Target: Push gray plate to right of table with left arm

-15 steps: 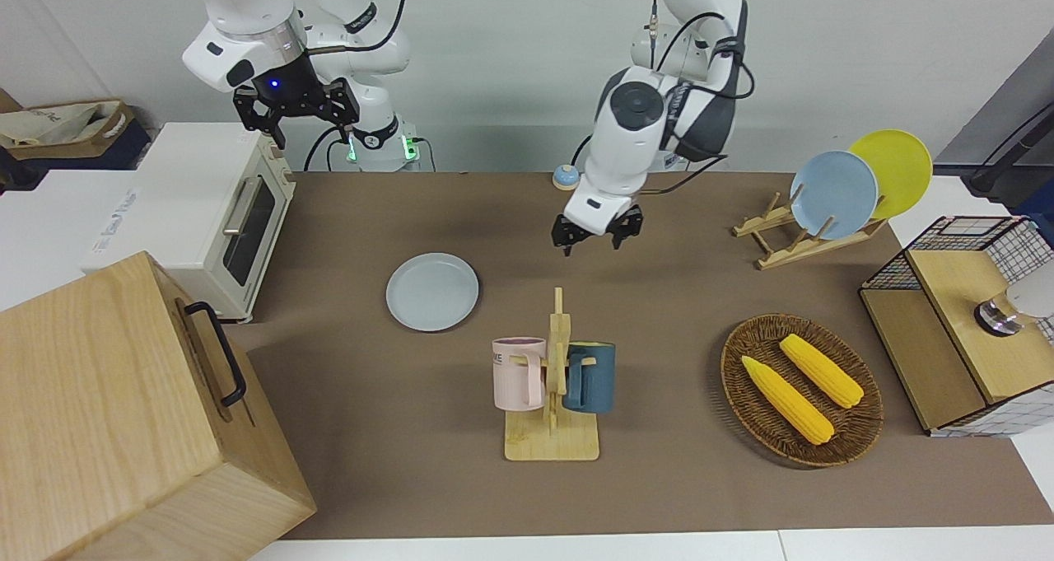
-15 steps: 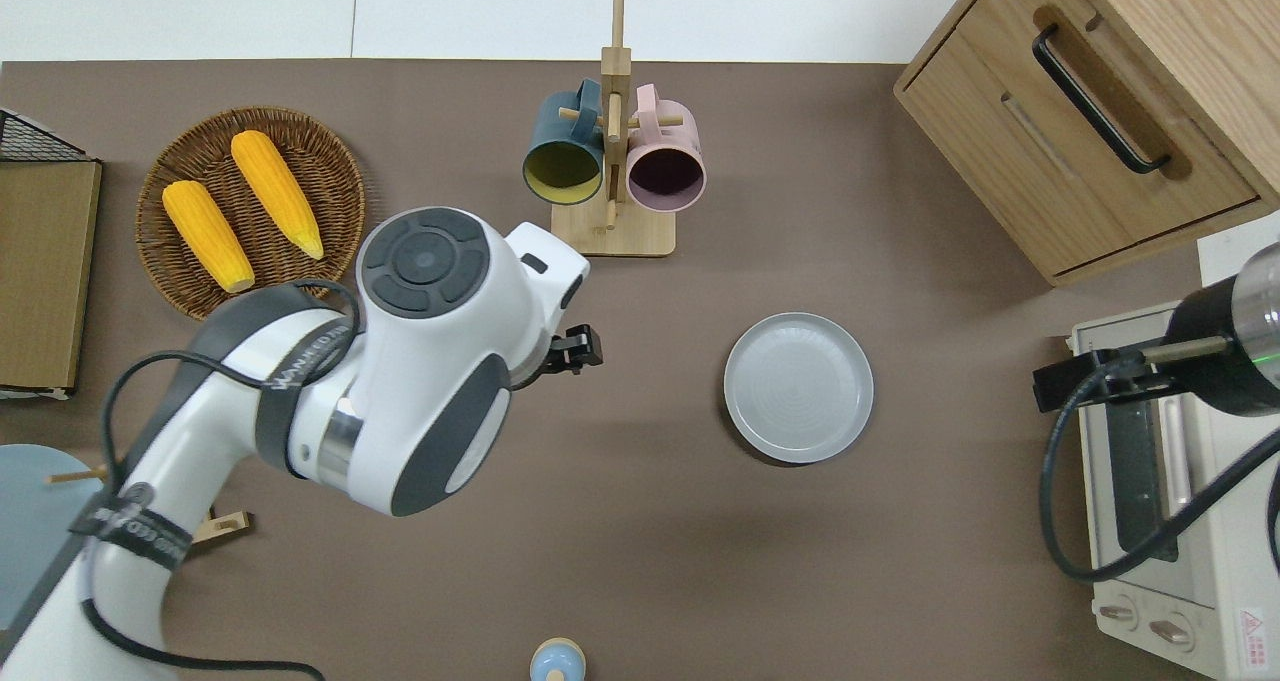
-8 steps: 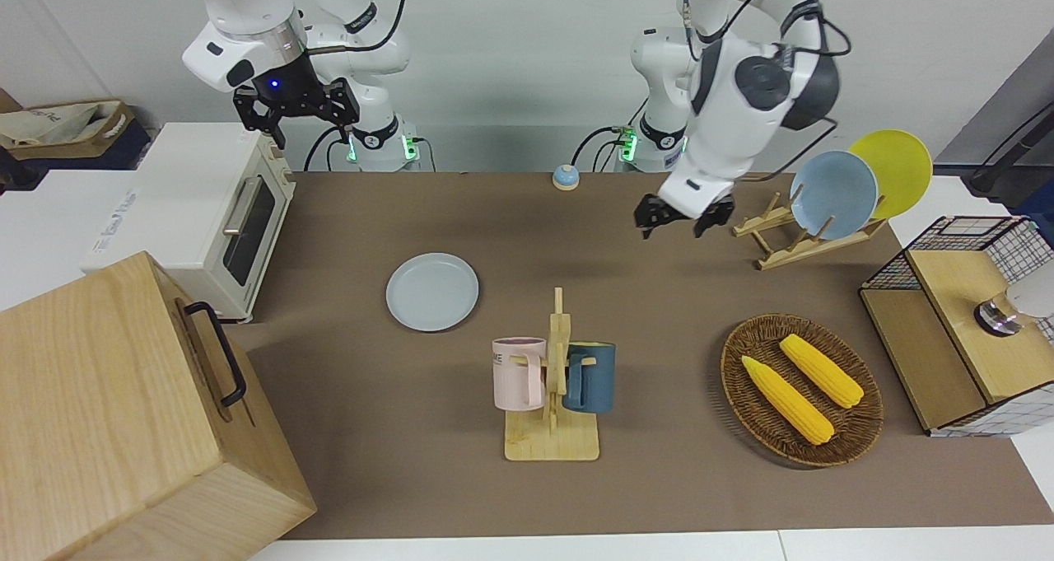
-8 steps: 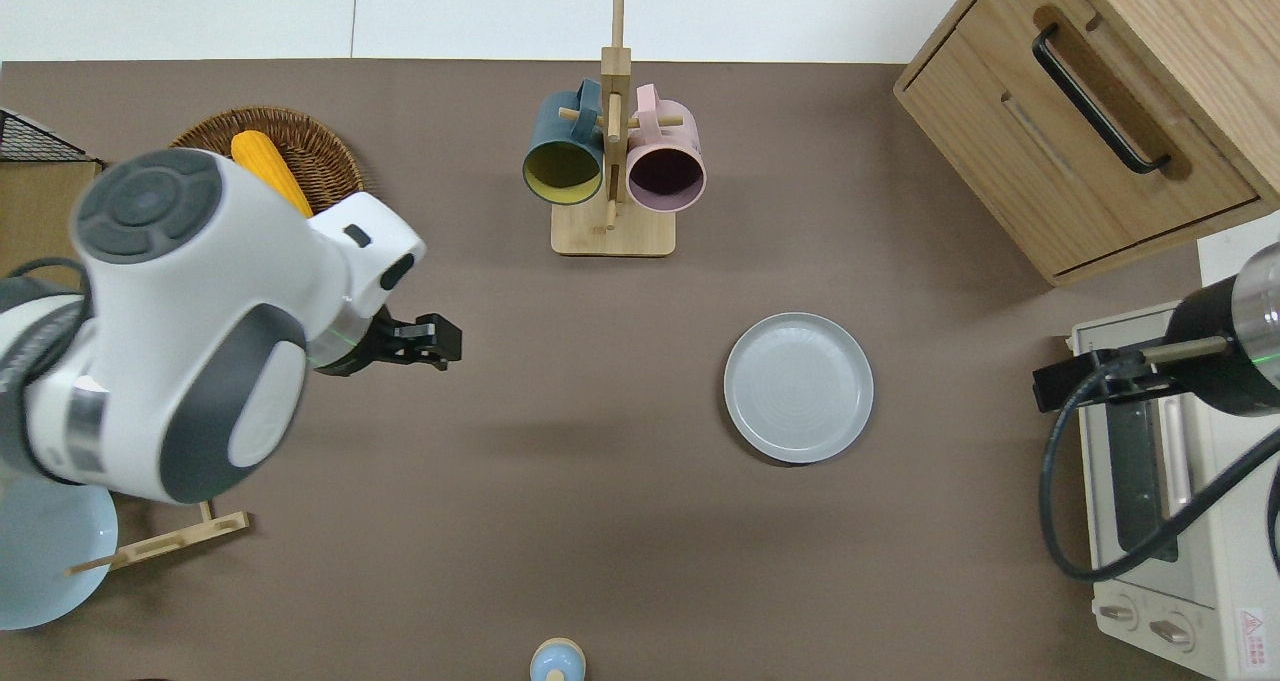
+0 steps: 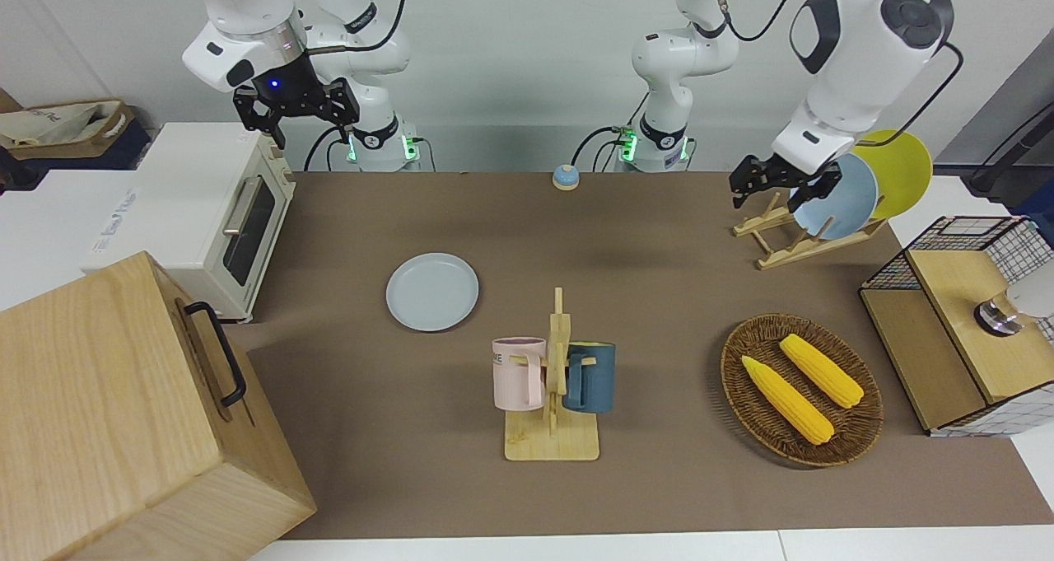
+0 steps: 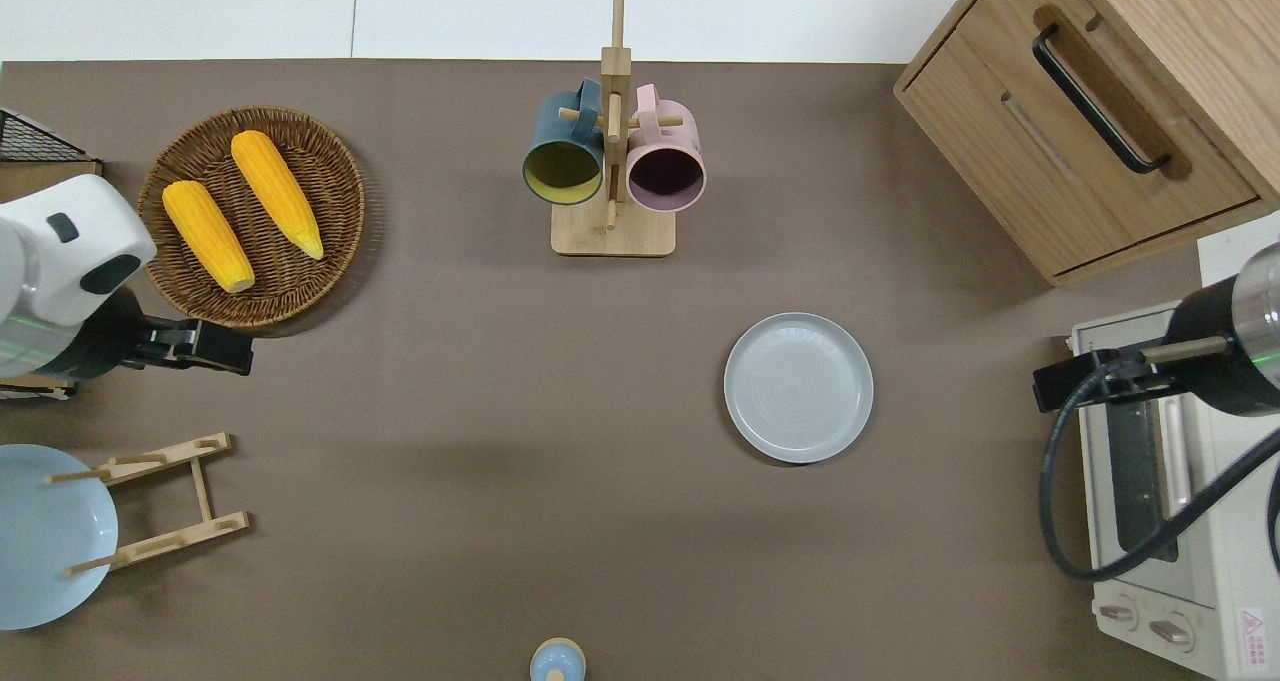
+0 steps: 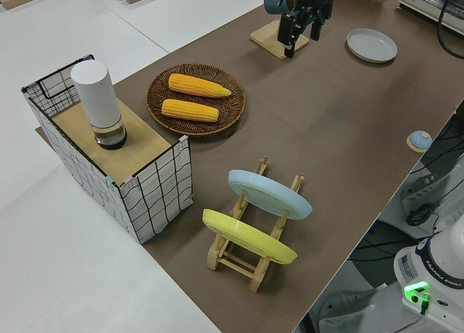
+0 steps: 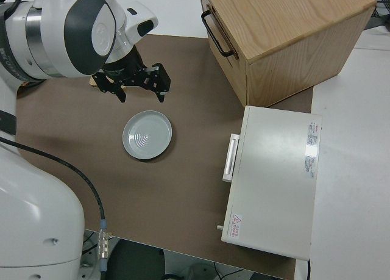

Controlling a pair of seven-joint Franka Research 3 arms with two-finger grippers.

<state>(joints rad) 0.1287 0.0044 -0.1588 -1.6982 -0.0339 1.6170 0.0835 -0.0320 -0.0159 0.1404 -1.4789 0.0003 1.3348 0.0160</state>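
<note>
The gray plate [image 5: 432, 291] lies flat on the brown table [image 5: 659, 495], toward the right arm's end; it also shows in the overhead view [image 6: 798, 387] and the right side view [image 8: 147, 135]. My left gripper [image 5: 776, 197] is open and empty, up in the air. The overhead view shows the left gripper [image 6: 228, 351] over the table between the wicker basket and the dish rack, far from the plate. My right arm is parked, its gripper [image 5: 296, 120] open.
A mug rack [image 5: 553, 380] holds a pink and a dark blue mug. A wicker basket [image 5: 803, 390] holds two corn cobs. A dish rack [image 5: 790, 240] holds a sky-blue and a yellow plate. A toaster oven [image 5: 206, 215], wooden cabinet [image 5: 107, 413], wire shelf [image 5: 963, 314] and small bell [image 5: 564, 176] line the edges.
My left arm has swung from the middle of the table to its own end, away from the gray plate. The plate and the right arm have not moved.
</note>
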